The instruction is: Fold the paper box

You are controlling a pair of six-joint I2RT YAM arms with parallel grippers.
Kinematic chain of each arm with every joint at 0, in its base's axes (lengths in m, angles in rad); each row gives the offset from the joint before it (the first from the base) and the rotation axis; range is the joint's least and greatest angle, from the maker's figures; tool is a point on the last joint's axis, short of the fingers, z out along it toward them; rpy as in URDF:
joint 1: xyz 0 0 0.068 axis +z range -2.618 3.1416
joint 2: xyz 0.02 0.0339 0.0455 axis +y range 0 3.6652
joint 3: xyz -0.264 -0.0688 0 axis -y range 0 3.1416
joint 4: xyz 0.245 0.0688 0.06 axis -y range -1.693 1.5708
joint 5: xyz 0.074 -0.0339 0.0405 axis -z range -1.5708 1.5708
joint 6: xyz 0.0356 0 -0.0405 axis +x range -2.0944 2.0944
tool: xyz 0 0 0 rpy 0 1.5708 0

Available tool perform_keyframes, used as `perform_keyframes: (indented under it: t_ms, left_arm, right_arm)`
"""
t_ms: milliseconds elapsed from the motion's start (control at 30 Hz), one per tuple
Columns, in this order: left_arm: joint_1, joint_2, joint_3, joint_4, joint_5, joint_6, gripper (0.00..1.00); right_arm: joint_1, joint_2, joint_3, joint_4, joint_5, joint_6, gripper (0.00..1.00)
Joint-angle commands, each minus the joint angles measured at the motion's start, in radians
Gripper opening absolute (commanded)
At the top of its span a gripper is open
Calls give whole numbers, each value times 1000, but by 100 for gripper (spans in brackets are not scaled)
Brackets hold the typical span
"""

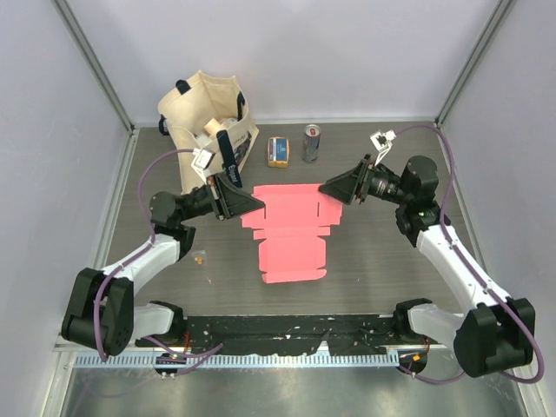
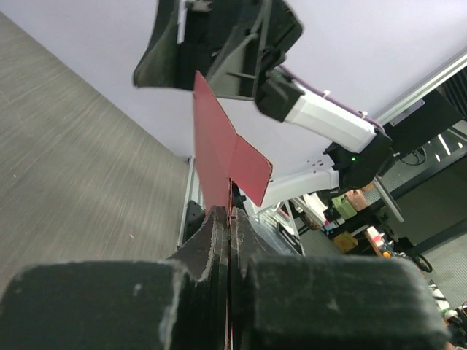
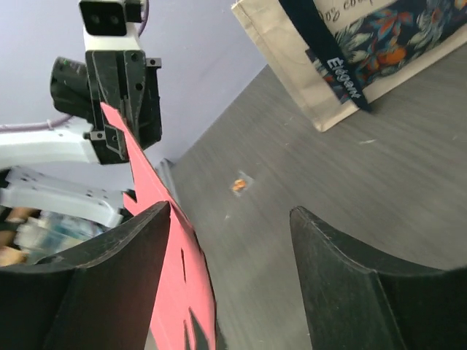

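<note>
The paper box is an unfolded pinkish-red card blank held up well above the table, with flaps and slots. My left gripper is at its far-left edge and shut on it; in the left wrist view the jaws are pressed together with the red card rising edge-on from between them. My right gripper is at the far-right edge, open. In the right wrist view the card runs along the inner face of the left finger, and the other finger stands well apart.
A beige tote bag stands at the back left, and it also shows in the right wrist view. An orange-and-blue packet and a small can stand behind the card. A small orange scrap lies at the left.
</note>
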Motion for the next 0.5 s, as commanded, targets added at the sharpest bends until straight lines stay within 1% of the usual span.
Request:
perform_keyframes:
  t_ms: [0, 33, 100, 133, 167, 267, 333, 433, 467]
  left_arm:
    - [4, -3, 68, -153, 75, 89, 0]
    - [5, -5, 71, -185, 88, 105, 0]
    - [2, -5, 77, -194, 97, 110, 0]
    - [4, -5, 79, -197, 105, 109, 0]
    - [2, -6, 82, -199, 109, 109, 0]
    - [1, -5, 92, -202, 131, 110, 0]
    - [-1, -5, 96, -203, 146, 109, 0]
    - [-13, -11, 105, -202, 174, 110, 0]
    - [-18, -12, 109, -202, 181, 110, 0]
  right_arm:
    - [51, -67, 126, -257, 6, -397, 73]
    - [67, -58, 134, -254, -15, -405, 73]
    - [132, -30, 145, -237, -60, -405, 73]
    - [159, -21, 148, -251, -57, -417, 73]
    - [210, -10, 164, -266, -51, -449, 73]
    - [260, 48, 191, -246, -66, -428, 71]
    - [288, 79, 194, -197, -95, -404, 69]
    - [289, 99, 204, -206, -137, -408, 63]
    - [289, 107, 215, -223, -143, -417, 58]
